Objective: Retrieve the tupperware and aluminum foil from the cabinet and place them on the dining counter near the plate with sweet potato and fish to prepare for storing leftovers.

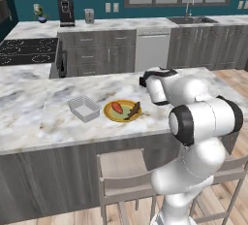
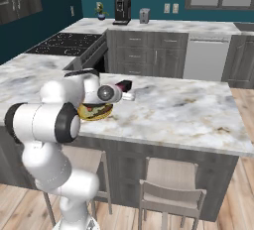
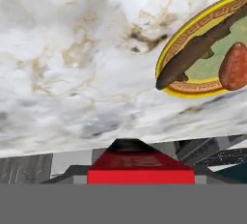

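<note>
The gripper (image 2: 130, 94) is reaching out over the dining counter (image 2: 188, 110), and between its fingers it is pinching the aluminum foil (image 3: 141, 162); in the hand view the box's red end is filling the space at the bottom, with the black body running away behind it. No lettering on the box is coming through clearly enough to read. In the right base view the dark box with its reddish end is poking out just past the hand, low above the marble, though whether it is touching the top cannot be told. Just beside the gripper, the plate (image 1: 122, 111) is sitting on the marble, its yellow rim carrying a brown patterned band rather than any writing. The fish (image 3: 193, 54) is lying across the plate with one end hanging over the rim, and the sweet potato (image 3: 234, 66) is resting next to it. Further along, the tupperware (image 1: 84, 108) is standing upright on the same counter, just beside the plate and apart from it. Beyond the island, a coffee machine (image 1: 66, 12) is standing on the back worktop near a small potted plant (image 1: 40, 13).
</note>
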